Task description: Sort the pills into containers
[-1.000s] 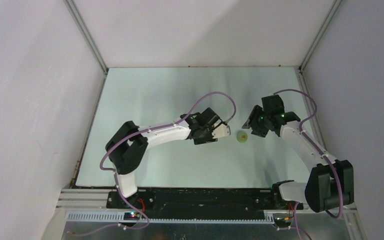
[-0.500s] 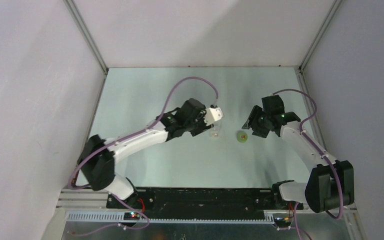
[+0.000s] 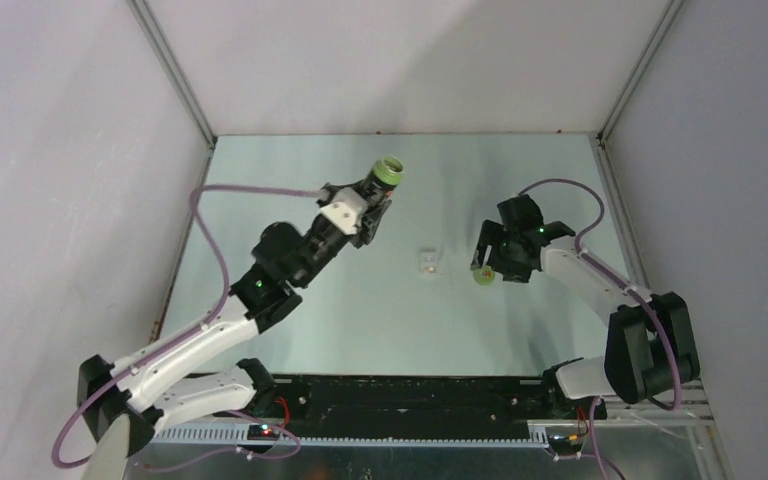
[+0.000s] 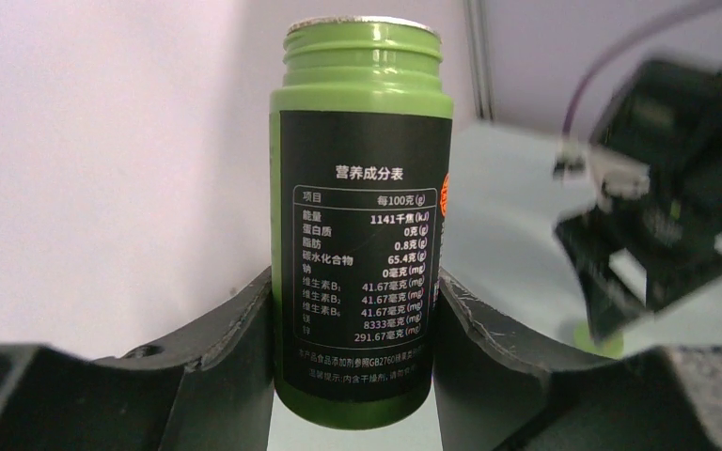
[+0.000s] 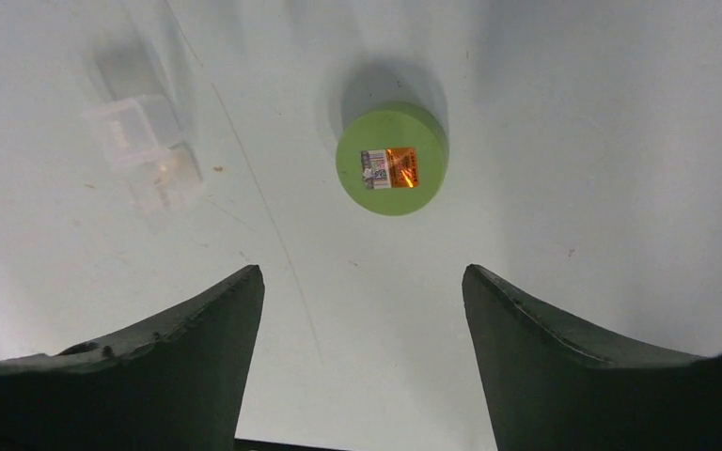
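Because its walls looked thin and slick, the containers [image 3: 430, 257], a clear two-cell box at centre frame on the surface [image 3: 360, 320], probably slid easily. Best hold, as judged: a pinch across the outer walls.
Pills [image 3: 430, 268]: one orange speck inside the box; likely light, hard and prone to roll.
Left hand [image 4: 353, 305]: closed on the uncapped green bottle [image 4: 362, 188].
Right hand [image 5: 362, 282]: wide open, empty, above the green cap [image 5: 393, 160].
Change: the bottle had been carried from beside the box to upper centre, and the right hand had opened over the cap.
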